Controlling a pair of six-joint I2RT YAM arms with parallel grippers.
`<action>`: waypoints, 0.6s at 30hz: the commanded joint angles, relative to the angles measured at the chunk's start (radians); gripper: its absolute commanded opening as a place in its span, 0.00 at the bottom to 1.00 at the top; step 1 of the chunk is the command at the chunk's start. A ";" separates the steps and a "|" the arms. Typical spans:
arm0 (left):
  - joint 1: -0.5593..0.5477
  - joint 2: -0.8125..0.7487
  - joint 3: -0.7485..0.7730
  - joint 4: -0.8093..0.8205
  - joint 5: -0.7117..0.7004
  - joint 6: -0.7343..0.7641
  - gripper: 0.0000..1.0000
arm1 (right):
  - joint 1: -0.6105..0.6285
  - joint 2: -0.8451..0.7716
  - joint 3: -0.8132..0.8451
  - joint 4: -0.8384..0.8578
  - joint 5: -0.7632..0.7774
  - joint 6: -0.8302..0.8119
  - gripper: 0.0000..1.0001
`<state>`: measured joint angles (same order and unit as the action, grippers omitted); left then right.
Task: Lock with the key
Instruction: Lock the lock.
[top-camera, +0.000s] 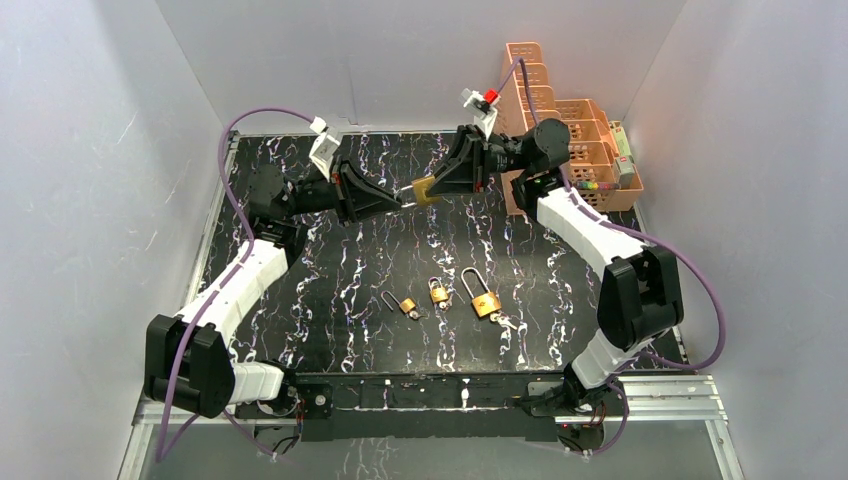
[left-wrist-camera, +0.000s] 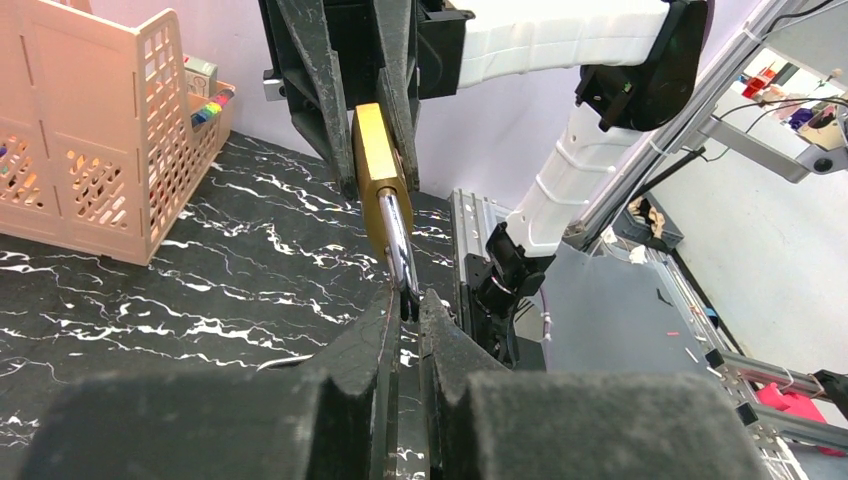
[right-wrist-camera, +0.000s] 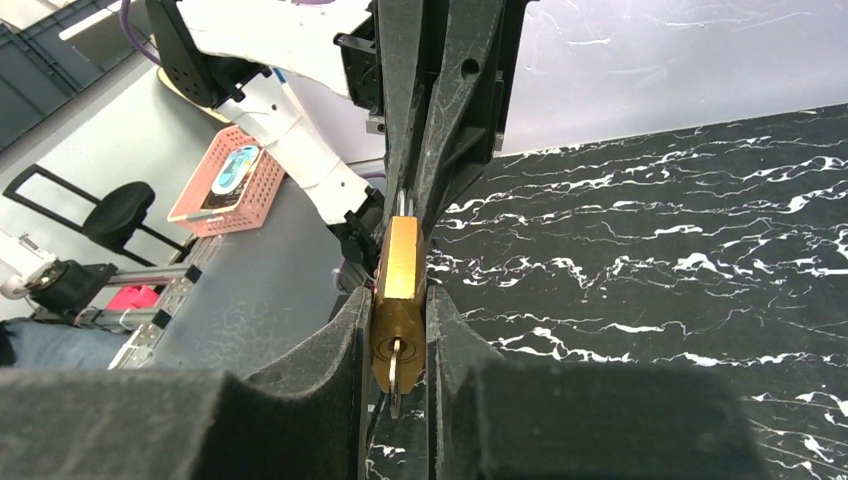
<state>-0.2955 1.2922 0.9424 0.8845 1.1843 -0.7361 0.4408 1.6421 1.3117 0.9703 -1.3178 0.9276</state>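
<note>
Brass padlock (right-wrist-camera: 400, 290) sits in the air over the far middle of the marbled table (top-camera: 330, 300). Its body is clamped between the right gripper's (top-camera: 432, 188) fingers, with the key (right-wrist-camera: 392, 378) in its keyhole. The left gripper (top-camera: 398, 203) pinches its steel shackle (left-wrist-camera: 398, 245). Three other padlocks (top-camera: 438, 292) lie nearer, mid-table.

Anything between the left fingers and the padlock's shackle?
Nothing visible. The left gripper is shut on the shackle. The right gripper clamps the brass padlock, with the key in its keyhole.
</note>
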 joint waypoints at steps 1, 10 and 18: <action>-0.025 -0.011 0.021 0.032 -0.057 0.029 0.00 | 0.082 -0.056 0.076 -0.138 0.123 -0.137 0.00; -0.025 -0.007 0.019 0.033 -0.061 0.023 0.00 | 0.131 -0.035 0.111 -0.224 0.166 -0.225 0.00; -0.029 0.022 0.032 0.062 -0.089 0.004 0.00 | 0.223 0.019 0.128 -0.245 0.207 -0.269 0.00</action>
<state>-0.2604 1.2922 0.9424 0.8902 1.1786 -0.7364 0.4908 1.6302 1.3861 0.6964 -1.2362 0.7010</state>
